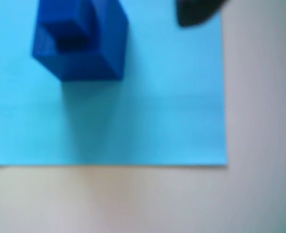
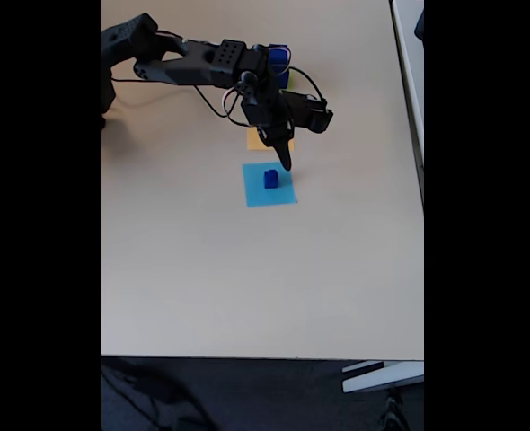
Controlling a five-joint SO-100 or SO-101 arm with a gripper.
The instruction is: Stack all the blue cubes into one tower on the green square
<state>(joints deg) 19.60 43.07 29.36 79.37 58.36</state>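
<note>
The table (image 2: 202,278) is a pale beige surface taking up the middle band of the fixed view, with dark floor along the bottom edge. The arm (image 2: 202,61) is black, with visible wiring, and reaches from the upper left of that frame toward the centre. Its gripper (image 2: 286,160) points downward, the tip hanging just above the upper right edge of the light-blue square (image 2: 269,186); whether the jaws are parted or closed cannot be told from either view, and nothing is seen held between them. In the wrist view a dark, blurred finger (image 1: 196,12) enters at the upper right, clear of the cubes. The light-blue square (image 1: 133,121) is a flat paper-like sheet lying just above the centre of the fixed view; in the wrist view it covers the upper left and middle, with bare table below and to the right. An orange square (image 2: 257,139) lies directly above it in the fixed view, largely covered by the arm. Behind the arm's wrist, in the upper middle, a dark blue shape and a sliver of green are visible but too hidden to identify. The blue cubes (image 1: 80,41) stand in the upper left of the wrist view on the light-blue square: solid, dark blue, a smaller cube (image 1: 68,22) seated on a larger one, blurred and cut off by the top edge. In the fixed view they appear as one small dark blue block (image 2: 270,179) near the centre of the sheet.
</note>
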